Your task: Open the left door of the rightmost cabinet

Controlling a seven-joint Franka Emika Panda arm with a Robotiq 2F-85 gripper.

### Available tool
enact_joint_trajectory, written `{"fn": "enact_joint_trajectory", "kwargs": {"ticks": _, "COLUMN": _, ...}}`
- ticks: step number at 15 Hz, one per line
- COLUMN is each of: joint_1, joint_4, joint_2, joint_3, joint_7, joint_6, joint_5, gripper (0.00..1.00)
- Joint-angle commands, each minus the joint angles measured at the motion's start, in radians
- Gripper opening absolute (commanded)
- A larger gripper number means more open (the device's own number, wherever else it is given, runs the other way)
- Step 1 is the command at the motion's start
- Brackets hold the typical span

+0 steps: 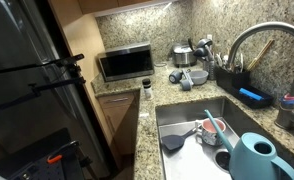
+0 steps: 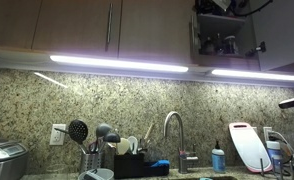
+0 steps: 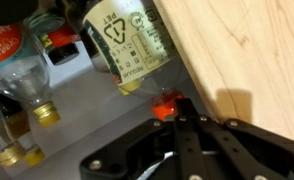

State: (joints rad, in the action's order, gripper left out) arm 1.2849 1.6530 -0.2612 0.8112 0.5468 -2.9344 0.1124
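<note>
In an exterior view, the sink [image 1: 184,113] holds one dark utensil [image 1: 173,142] and some dishes [image 1: 213,130]; one blue watering can [image 1: 255,158] stands at its edge. In an exterior view, the rightmost cabinet [image 2: 243,30] gapes open, about two jars [image 2: 219,45] on its shelf. In the wrist view, the gripper [image 3: 179,118], fingers pressed together on nothing, sits near the wooden door [image 3: 247,50]; one labelled bottle [image 3: 127,40] stands beside it, and three gold caps [image 3: 47,115] show
</note>
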Motion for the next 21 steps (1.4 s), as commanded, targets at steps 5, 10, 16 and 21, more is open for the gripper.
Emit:
{"fn": "enact_joint_trajectory", "kwargs": {"ticks": 5, "joint_1": -0.321, "joint_4": 0.000, "joint_2": -0.008, "joint_3": -0.230, "joint_7": -0.405, "joint_6": 0.201, "joint_5": 0.309, "gripper": 0.00}}
{"fn": "enact_joint_trajectory", "kwargs": {"ticks": 10, "joint_1": -0.452, "joint_4": 0.054, "joint_2": -0.079, "joint_3": -0.362, "joint_7": -0.686, "joint_6": 0.300, "joint_5": 0.526, "gripper": 0.00}}
{"fn": "enact_joint_trajectory", "kwargs": {"ticks": 16, "joint_1": -0.556, "joint_4": 0.170, "joint_2": -0.187, "joint_3": -0.466, "joint_7": -0.913, "joint_6": 0.342, "joint_5": 0.683, "gripper": 0.00}}
{"fn": "enact_joint_trajectory", "kwargs": {"ticks": 21, "joint_1": -0.648, "joint_4": 0.310, "joint_2": -0.308, "joint_3": -0.527, "joint_7": -1.057, "joint_6": 0.339, "joint_5": 0.771, "gripper": 0.00}}
